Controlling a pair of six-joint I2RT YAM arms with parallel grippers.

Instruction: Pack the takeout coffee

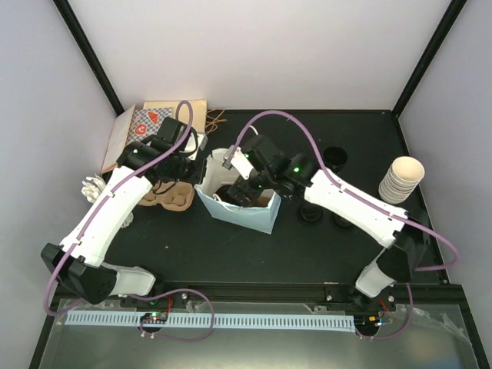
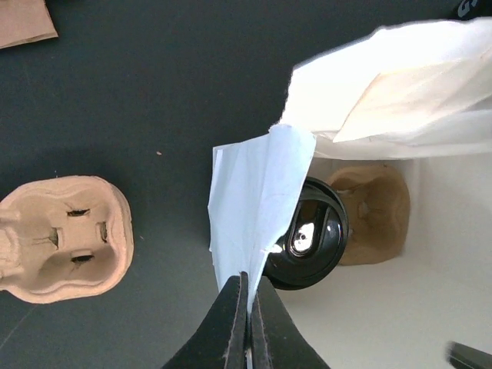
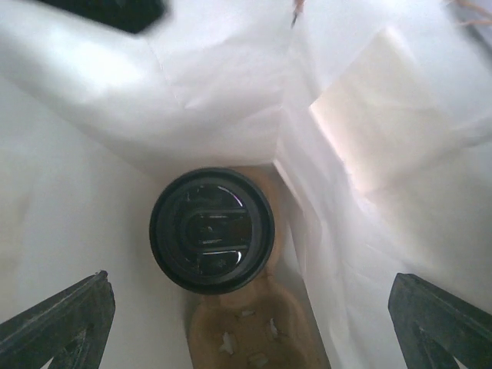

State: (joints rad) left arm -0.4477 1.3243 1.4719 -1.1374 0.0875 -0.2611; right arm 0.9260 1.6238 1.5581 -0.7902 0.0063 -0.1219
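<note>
The light blue paper bag (image 1: 247, 214) stands open in the middle of the table. My left gripper (image 2: 247, 290) is shut on the bag's (image 2: 257, 200) upper edge and holds it open from the left (image 1: 198, 171). Down inside the bag one takeout coffee (image 3: 211, 229) with a black lid (image 2: 307, 242) sits in a brown cardboard carrier (image 3: 250, 330). My right gripper (image 3: 250, 283) reaches into the bag's mouth (image 1: 244, 188) from the right. Its jaws are wide open above the carrier, with nothing between them.
A second cardboard carrier (image 1: 165, 196) lies left of the bag (image 2: 65, 238). A stack of lidless paper cups (image 1: 401, 178) stands at the right, with loose black lids (image 1: 310, 214) near it. Flat brown paper and printed cards (image 1: 154, 123) lie at the back left.
</note>
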